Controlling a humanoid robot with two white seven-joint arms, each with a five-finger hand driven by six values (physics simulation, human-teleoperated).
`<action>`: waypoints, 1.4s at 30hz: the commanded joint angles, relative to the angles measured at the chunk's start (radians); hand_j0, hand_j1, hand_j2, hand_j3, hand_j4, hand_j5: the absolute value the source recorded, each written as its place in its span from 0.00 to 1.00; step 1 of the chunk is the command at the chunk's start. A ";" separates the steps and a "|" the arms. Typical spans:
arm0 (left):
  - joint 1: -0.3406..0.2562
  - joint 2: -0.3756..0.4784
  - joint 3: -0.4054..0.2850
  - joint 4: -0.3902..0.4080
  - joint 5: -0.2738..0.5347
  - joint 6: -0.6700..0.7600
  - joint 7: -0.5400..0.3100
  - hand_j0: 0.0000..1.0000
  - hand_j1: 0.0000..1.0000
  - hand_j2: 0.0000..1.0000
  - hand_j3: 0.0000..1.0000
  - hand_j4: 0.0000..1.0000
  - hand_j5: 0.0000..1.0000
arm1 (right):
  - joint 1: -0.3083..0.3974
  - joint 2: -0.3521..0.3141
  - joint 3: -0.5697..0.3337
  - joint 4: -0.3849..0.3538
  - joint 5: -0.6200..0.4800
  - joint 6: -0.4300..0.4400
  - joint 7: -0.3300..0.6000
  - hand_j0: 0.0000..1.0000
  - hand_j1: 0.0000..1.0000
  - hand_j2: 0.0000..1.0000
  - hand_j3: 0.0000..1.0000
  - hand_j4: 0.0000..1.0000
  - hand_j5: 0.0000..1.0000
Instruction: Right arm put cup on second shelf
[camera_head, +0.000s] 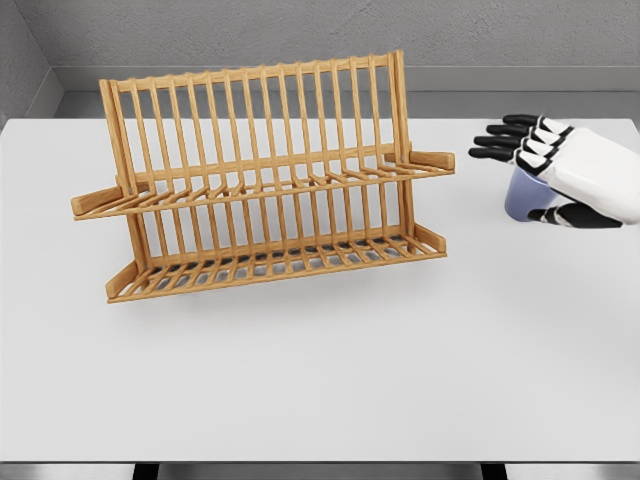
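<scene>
Head view: a white table (300, 400) fills most of the frame, with a grey wall behind it along the top edge.

Left of centre, in the upper half of the frame, stands a wooden rack (262, 180) of thin slats. It has a tall slatted back that leans slightly, and two slatted shelves that jut toward the camera. The upper shelf (265, 183) runs across the rack at about mid height, and the lower shelf (275, 262) sits just above the table surface. Both shelves hold nothing. The whole rack is turned a little, so that its left end lies lower in the frame than its right end.

At the right edge of the frame, in the upper part, the right hand (575, 170) comes in from the right side. Its body is white and its fingers (500, 141) are black. The four fingers stretch out toward the left, lying side by side with small gaps between them. The dark thumb (578, 215) shows lower down, below the white palm.

The cup (527, 195), pale lilac blue, stands on the table under and against this hand, well to the right of the rack. Only its left side shows, the rest being hidden by the palm. The fingers reach over the cup's top and the thumb lies by its lower right side, but whether they actually clamp it I cannot tell.
</scene>
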 joint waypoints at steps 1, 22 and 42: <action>0.000 0.000 0.001 0.000 0.001 -0.001 0.000 1.00 1.00 1.00 1.00 1.00 1.00 | 0.000 -0.004 0.005 -0.001 -0.008 -0.001 0.001 1.00 1.00 1.00 1.00 1.00 1.00; 0.000 0.000 -0.001 0.000 0.001 0.000 0.000 1.00 1.00 1.00 1.00 1.00 1.00 | -0.528 0.180 0.295 0.482 -0.062 -0.001 0.618 1.00 1.00 1.00 1.00 1.00 1.00; 0.000 0.000 0.001 0.000 0.001 -0.001 0.000 1.00 1.00 1.00 1.00 1.00 1.00 | -0.614 0.257 0.405 0.739 -0.041 -0.001 0.618 1.00 1.00 1.00 1.00 1.00 1.00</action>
